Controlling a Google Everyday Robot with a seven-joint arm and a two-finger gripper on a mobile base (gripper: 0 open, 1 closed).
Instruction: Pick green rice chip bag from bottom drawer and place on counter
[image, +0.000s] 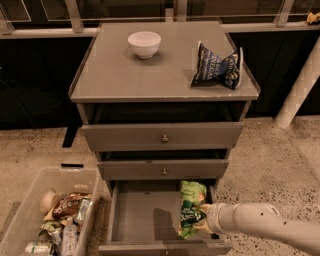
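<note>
1. I see my gripper (201, 218) reaching in from the right, inside the open bottom drawer (142, 215), at its right side.
2. It is clamped on the green chip bag (190, 207), which hangs in the grip, lifted at the drawer's right side.
3. The two drawers above are closed.
4. On the counter (150, 77) sit a white bowl (144, 44) and a dark blue snack bag (216, 67), well apart.
5. A clear bin (55, 173) of snacks stands on the floor, left of the cabinet.
</note>
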